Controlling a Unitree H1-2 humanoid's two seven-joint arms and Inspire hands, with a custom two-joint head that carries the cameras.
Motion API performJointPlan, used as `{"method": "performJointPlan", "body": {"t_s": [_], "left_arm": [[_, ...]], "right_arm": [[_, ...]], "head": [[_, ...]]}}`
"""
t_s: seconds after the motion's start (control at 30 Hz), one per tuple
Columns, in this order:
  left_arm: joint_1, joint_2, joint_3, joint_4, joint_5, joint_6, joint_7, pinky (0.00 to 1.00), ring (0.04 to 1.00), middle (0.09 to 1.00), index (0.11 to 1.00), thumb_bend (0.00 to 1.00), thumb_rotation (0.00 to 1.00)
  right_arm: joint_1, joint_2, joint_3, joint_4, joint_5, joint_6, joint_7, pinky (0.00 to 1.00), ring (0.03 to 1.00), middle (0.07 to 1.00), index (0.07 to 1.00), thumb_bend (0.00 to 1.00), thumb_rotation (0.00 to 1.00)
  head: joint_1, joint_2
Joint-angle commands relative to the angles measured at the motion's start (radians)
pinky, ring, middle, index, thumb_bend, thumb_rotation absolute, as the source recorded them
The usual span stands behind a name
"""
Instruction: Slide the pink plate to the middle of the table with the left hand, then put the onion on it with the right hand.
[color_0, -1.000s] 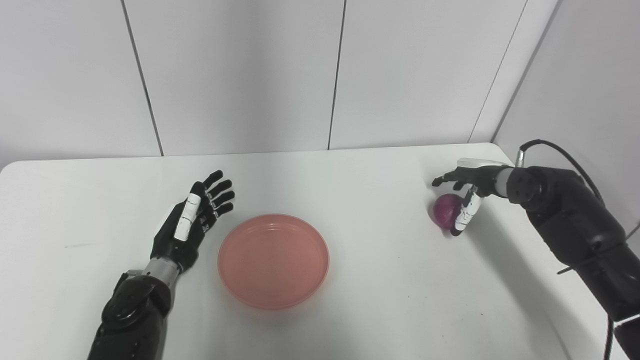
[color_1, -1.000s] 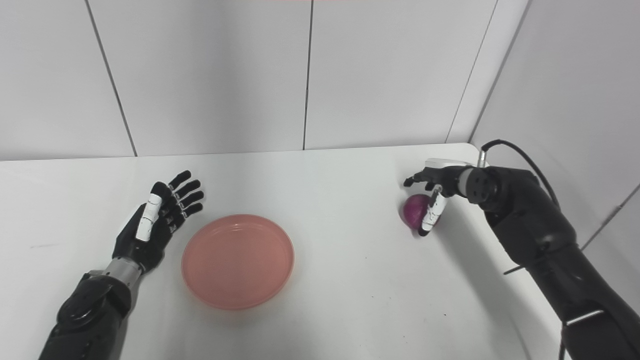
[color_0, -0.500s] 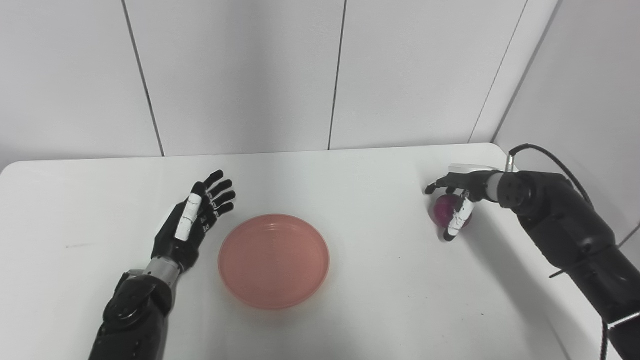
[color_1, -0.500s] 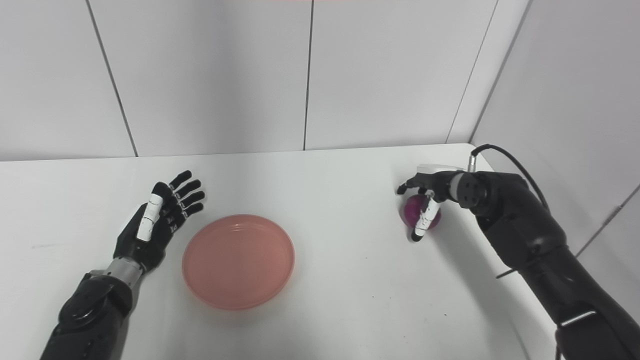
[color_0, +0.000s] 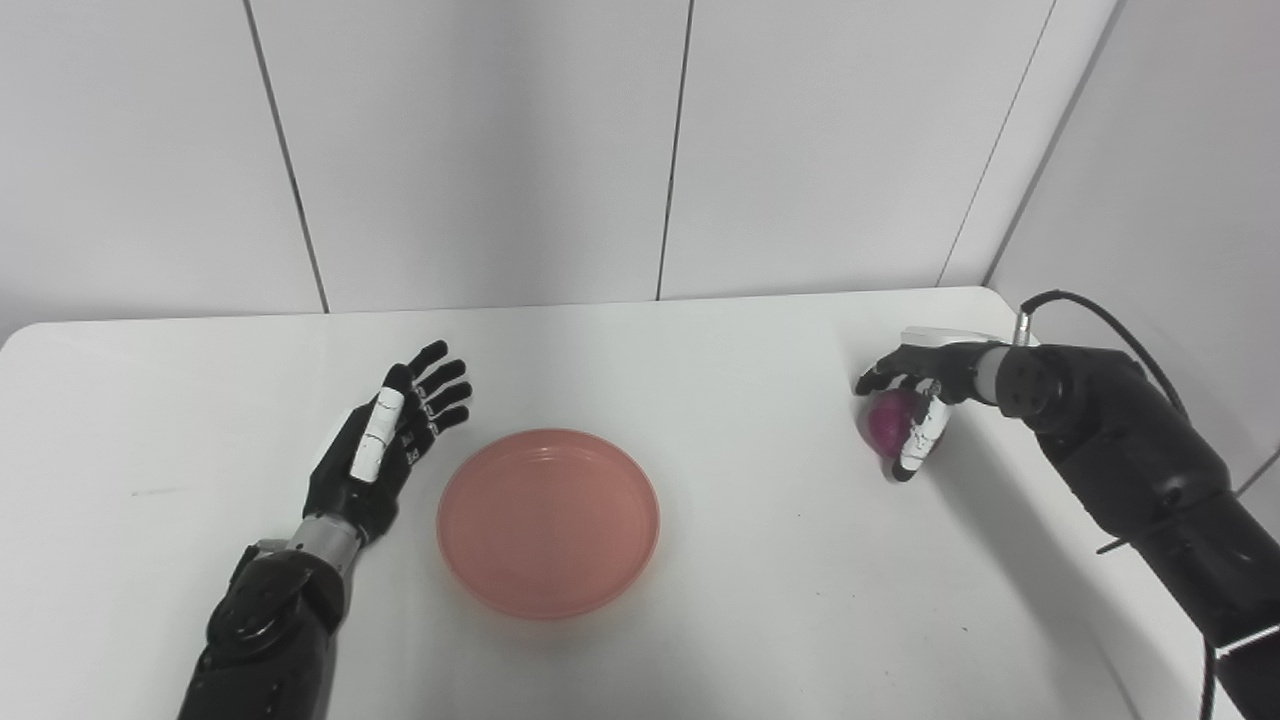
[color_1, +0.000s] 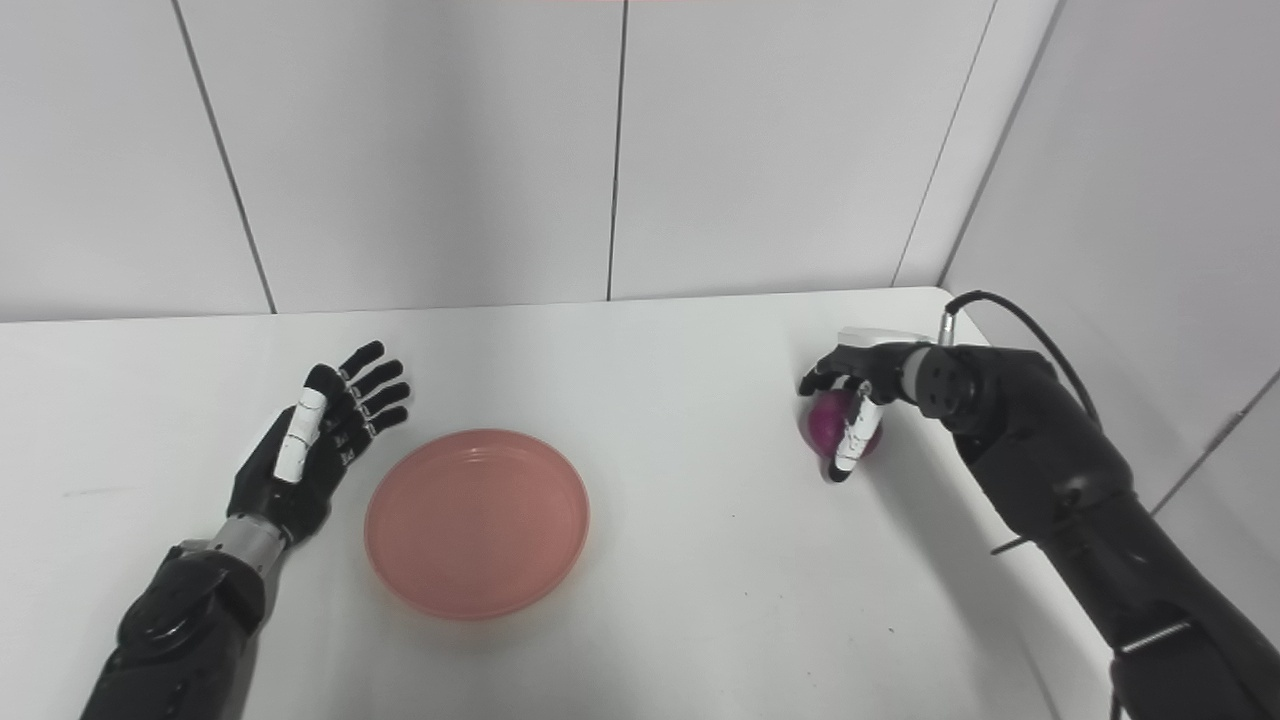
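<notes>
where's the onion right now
The onion is at the far right of the table, near its back corner, with the right hand curled over it. It lies well to the right of the pink plate.

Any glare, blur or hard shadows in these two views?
Left eye view: even soft light, sharp; a faint shadow under the plate. Right eye view: the same; the right hand half covers the onion, and the arm shades the table beside it.
</notes>
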Motion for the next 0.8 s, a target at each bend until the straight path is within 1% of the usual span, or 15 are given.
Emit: {"method": "performJointPlan", "body": {"t_s": [0.0, 0.13, 0.27, 0.37, 0.4, 0.5, 0.67, 0.77], "left_arm": [[0.074, 0.004, -0.007, 0.076, 0.026, 0.084, 0.032, 0.86, 0.867, 0.883, 0.876, 0.87, 0.82], [0.071, 0.006, -0.009, 0.094, 0.029, 0.071, 0.028, 0.85, 0.86, 0.881, 0.878, 0.87, 0.83], [0.07, 0.007, -0.009, 0.101, 0.026, 0.065, 0.024, 0.85, 0.864, 0.887, 0.881, 0.88, 0.82], [0.07, 0.008, -0.01, 0.103, 0.027, 0.064, 0.024, 0.85, 0.866, 0.888, 0.88, 0.88, 0.83], [0.07, 0.008, -0.01, 0.103, 0.027, 0.063, 0.025, 0.85, 0.864, 0.887, 0.879, 0.88, 0.83], [0.072, 0.007, -0.01, 0.101, 0.026, 0.064, 0.028, 0.85, 0.862, 0.882, 0.872, 0.88, 0.82], [0.069, 0.008, -0.009, 0.114, 0.024, 0.057, 0.025, 0.86, 0.869, 0.888, 0.877, 0.88, 0.82], [0.068, 0.008, -0.008, 0.121, 0.024, 0.052, 0.025, 0.85, 0.865, 0.884, 0.874, 0.88, 0.82]], "right_arm": [[-0.034, -0.022, 0.003, -0.005, -0.01, 0.0, -0.003, 0.66, 0.783, 0.845, 0.812, 0.99, 0.07], [-0.033, -0.023, 0.003, -0.006, -0.008, 0.009, -0.003, 0.65, 0.753, 0.833, 0.804, 0.96, 0.04], [-0.036, -0.022, 0.005, 0.006, -0.008, 0.007, -0.005, 0.65, 0.724, 0.808, 0.803, 0.94, 0.04], [-0.037, -0.021, 0.008, 0.015, -0.005, 0.005, 0.0, 0.64, 0.694, 0.762, 0.784, 0.93, 0.04], [-0.038, -0.022, 0.009, 0.016, -0.003, 0.007, 0.003, 0.63, 0.681, 0.734, 0.77, 0.93, 0.04], [-0.039, -0.024, 0.012, 0.022, 0.002, -0.001, 0.005, 0.61, 0.66, 0.7, 0.74, 0.94, 0.06], [-0.043, -0.027, 0.024, 0.034, -0.001, -0.004, 0.006, 0.6, 0.649, 0.684, 0.708, 0.92, 0.06], [-0.045, -0.025, 0.026, 0.043, 0.001, 0.005, 0.006, 0.55, 0.628, 0.681, 0.694, 0.91, 0.04]], "head": [[-0.001, 0.001], [-0.001, 0.001], [0.0, 0.001], [0.0, 0.003], [0.0, 0.003], [-0.001, 0.006], [0.0, 0.006], [0.0, 0.006]]}}
